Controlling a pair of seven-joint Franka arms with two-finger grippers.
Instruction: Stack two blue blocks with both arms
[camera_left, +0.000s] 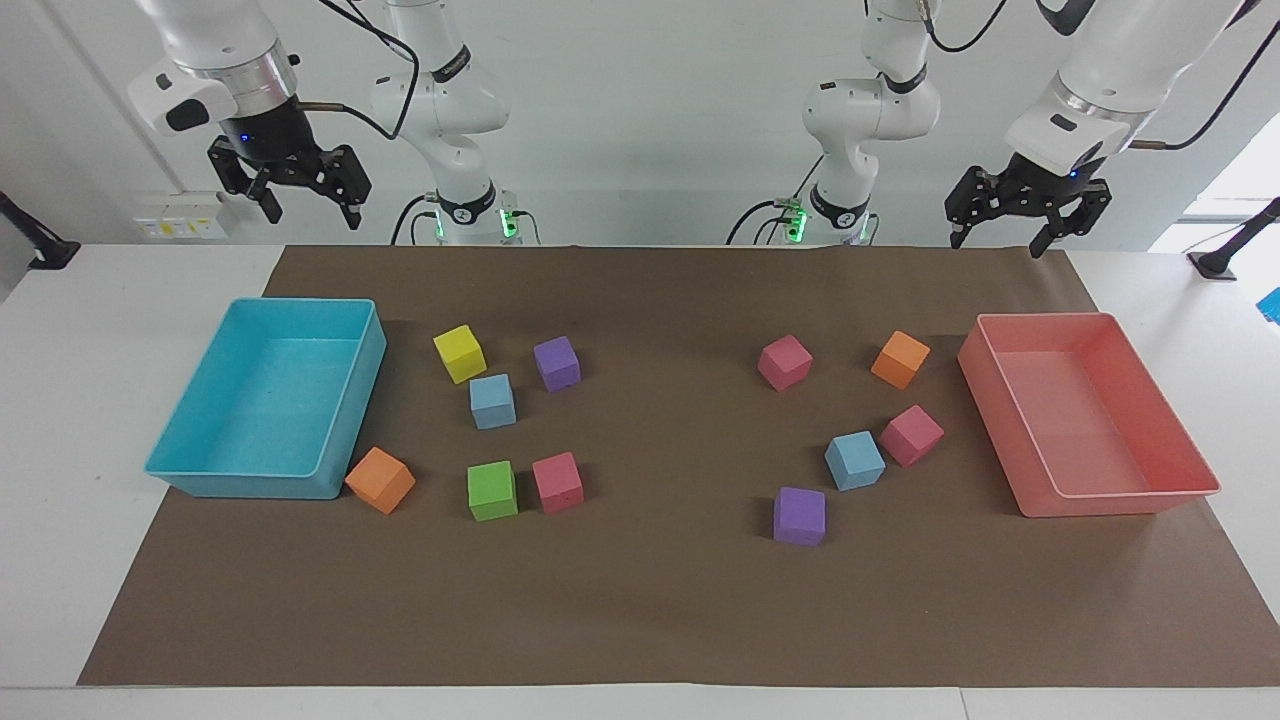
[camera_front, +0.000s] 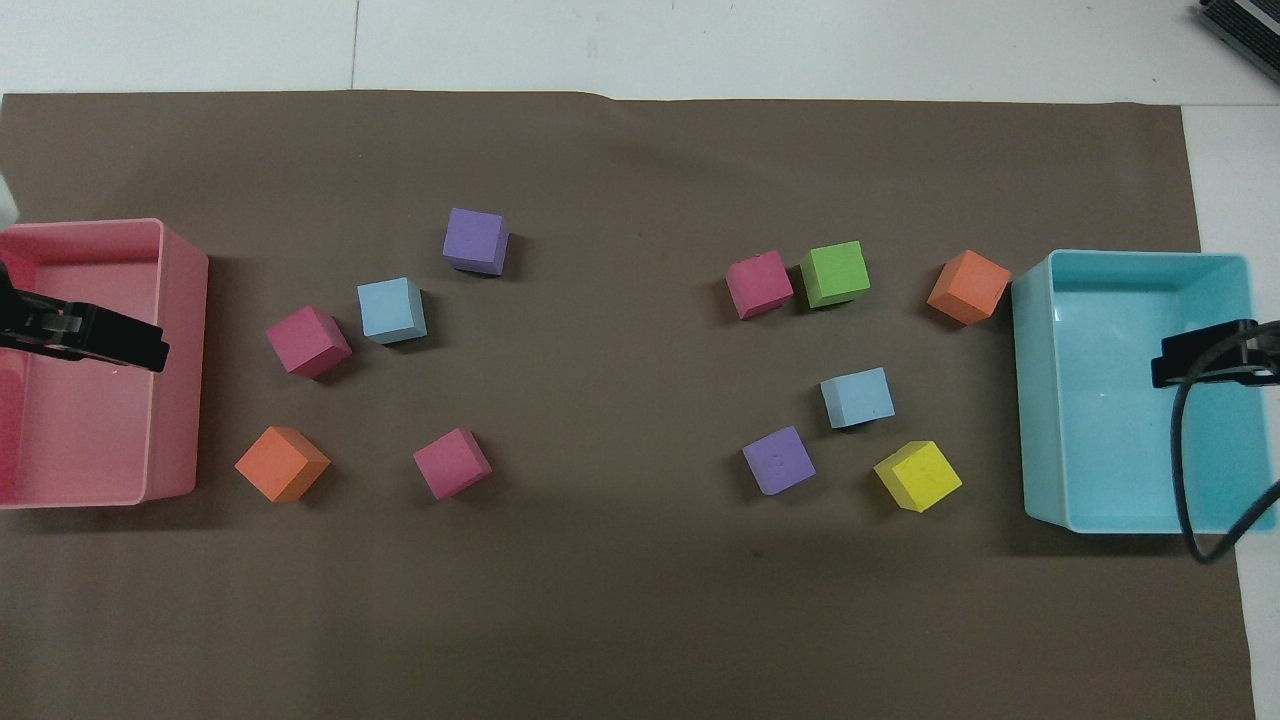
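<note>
Left end effector (camera_left: 1028, 228): raised at the upper right of the facing view, over the robots' edge of the tabletop (camera_left: 640, 620) by the pink tray (camera_left: 1190, 470); fingers apart, empty.
Right end effector (camera_left: 305, 195): raised at the upper left of the facing view, above the turquoise tray (camera_left: 365, 370); fingers apart, empty.
First blue block (camera_left: 493, 401): left of centre, among the yellow (camera_left: 459, 353), purple (camera_left: 557, 363) and green (camera_left: 492, 490) cubes, well below the right end effector.
Second blue block (camera_left: 855, 460): right of centre, right beside a pink cube (camera_left: 911, 435), well below the left end effector.
</note>
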